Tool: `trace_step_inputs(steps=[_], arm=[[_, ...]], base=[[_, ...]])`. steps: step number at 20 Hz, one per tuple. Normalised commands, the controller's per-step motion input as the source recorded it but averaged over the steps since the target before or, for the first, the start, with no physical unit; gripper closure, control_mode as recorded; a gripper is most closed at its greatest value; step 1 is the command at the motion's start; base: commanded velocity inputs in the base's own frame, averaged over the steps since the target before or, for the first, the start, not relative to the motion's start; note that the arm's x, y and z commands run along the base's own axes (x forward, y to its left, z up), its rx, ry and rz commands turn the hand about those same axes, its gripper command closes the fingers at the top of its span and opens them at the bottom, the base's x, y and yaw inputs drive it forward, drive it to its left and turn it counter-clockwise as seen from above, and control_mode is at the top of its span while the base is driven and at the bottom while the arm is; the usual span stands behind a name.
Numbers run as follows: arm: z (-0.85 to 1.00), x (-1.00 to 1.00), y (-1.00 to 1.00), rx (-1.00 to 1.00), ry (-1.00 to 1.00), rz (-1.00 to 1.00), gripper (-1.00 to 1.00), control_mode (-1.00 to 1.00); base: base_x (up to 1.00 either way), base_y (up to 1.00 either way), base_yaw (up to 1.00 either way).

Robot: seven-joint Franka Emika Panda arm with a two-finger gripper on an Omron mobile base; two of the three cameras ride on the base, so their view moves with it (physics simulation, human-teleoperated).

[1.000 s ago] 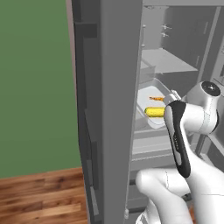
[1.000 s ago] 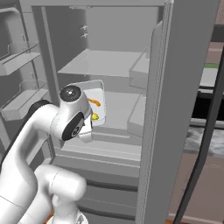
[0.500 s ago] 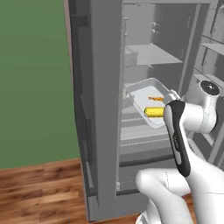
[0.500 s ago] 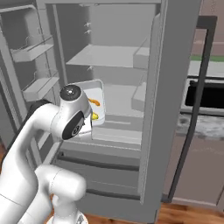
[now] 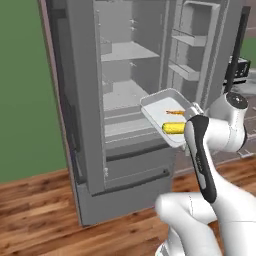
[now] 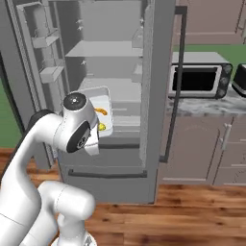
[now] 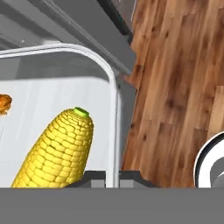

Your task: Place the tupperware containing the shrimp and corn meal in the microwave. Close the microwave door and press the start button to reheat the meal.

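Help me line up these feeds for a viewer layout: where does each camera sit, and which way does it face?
Left base view: behind the arm on its left, facing the open fridge; the white arm rises lower right, carrying the tupperware.
Right base view: behind on the right, facing the fridge and the counter's microwave; the arm rises lower left.
Hand view: on the hand, looking down along the gripper, shut on the tupperware's rim, over wood floor.
All three share the tupperware with the corn and the shrimp.
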Motion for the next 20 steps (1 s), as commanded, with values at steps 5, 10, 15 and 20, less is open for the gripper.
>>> trace_step_inputs(steps=[5, 10, 15, 20], arm=[[0.00, 0.00, 0.00, 0.00, 0.00, 0.00, 1.00, 1.00], [0.00, 0.00, 0.00, 0.00, 0.00, 0.00, 1.00, 1.00], [0.00, 0.00, 0.00, 0.00, 0.00, 0.00, 1.00, 1.00], [0.00, 0.00, 0.00, 0.00, 0.00, 0.00, 1.00, 1.00]], base=[[-0.64, 0.00, -0.55], [-0.12, 0.00, -0.66], [0.05, 0.00, -0.71], [0.32, 0.00, -0.72]])
